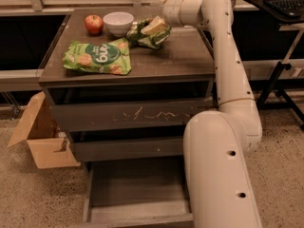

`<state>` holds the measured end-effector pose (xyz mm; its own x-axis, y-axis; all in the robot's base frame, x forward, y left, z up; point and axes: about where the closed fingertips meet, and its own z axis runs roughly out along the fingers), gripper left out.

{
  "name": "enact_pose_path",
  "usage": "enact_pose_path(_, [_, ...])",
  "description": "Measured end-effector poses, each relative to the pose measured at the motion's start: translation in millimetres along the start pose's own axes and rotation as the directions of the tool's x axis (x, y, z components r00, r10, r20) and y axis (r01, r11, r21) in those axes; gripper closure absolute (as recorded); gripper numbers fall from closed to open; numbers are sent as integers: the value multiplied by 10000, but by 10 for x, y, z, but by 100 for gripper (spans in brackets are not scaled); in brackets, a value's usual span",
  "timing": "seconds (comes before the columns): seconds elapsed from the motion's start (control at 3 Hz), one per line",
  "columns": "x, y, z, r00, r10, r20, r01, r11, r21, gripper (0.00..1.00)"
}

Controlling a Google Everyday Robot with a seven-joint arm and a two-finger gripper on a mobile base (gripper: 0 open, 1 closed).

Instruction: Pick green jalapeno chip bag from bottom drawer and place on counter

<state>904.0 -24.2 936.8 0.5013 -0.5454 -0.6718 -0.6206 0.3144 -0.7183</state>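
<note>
The green jalapeno chip bag [141, 36], dark olive and wrinkled, rests on the counter [175, 56] at the back middle, right beside a white bowl. My gripper [153, 27] reaches in from the right at the end of the white arm and is open just above the bag's top right part, low over the counter. The bottom drawer [137, 189] is pulled open below, and its flat floor is bare.
A red apple [94, 24] and a white bowl [118, 23] stand at the counter's back left. A larger bright green bag [99, 56] lies front left. The drawer front with white scratches [142, 114] is shut. A cardboard box [42, 137] sits on the floor to the left. A laptop stand [285, 13] is at the right.
</note>
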Motion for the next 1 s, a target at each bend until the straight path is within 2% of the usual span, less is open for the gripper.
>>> enact_pose_path(0.33, [2,-190,-130,9986,333,409,-365,9962,789,0])
enact_pose_path(0.67, [-122,-363,-345,9961,236,855,-348,9906,1322,0])
enact_pose_path(1.0, [-351,-588,-708,9925,-390,1162,158,9808,1944,0])
